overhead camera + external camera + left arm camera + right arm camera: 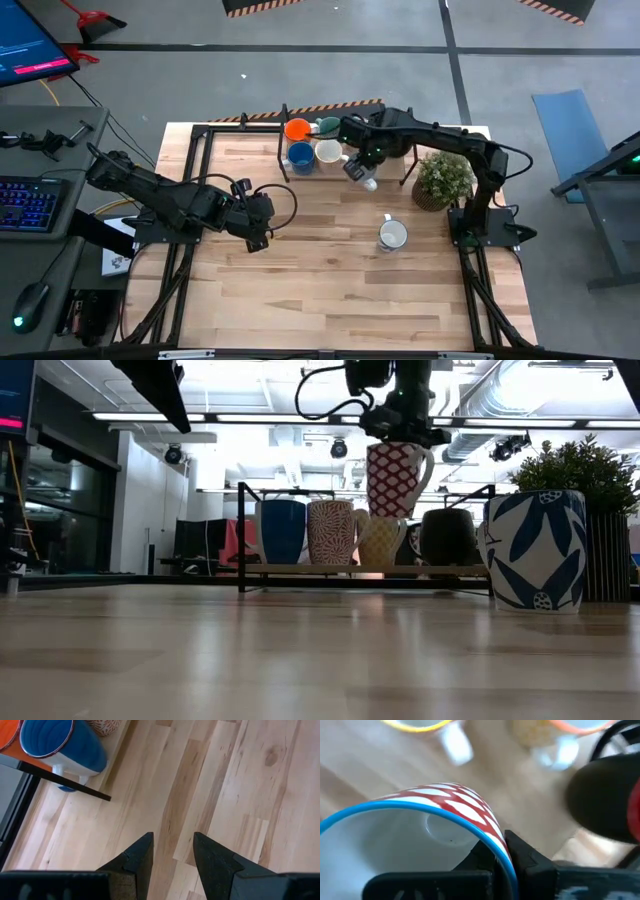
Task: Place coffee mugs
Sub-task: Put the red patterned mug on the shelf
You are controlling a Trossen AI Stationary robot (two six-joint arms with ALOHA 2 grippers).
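My right gripper [358,168] is shut on a white mug with a red lattice pattern and a blue rim [397,478], held in the air just in front of the black rack [360,569]. On the rack stand an orange mug [297,128], a teal mug [326,124], a blue mug [300,156], a cream mug [329,152] and, in the low view, a dark mug [447,536]. A white mug with blue leaves [392,235] rests on its base on the table. My left gripper [262,230] hangs open over bare wood, left of centre. My right gripper [499,851] pinches the patterned mug's wall at its blue rim [492,840], one finger [479,860] inside the mug and one [526,857] outside. The fingers come from above, pointing down. The mug hangs upright below them, lifted clear above the rack's shelf.
A bushy potted plant [443,178] stands at the right end of the rack, close to my right arm. The blue mug [65,745] and the rack's bar [65,782] lie ahead of my left gripper [172,845]. Bare wood fills the table's near half.
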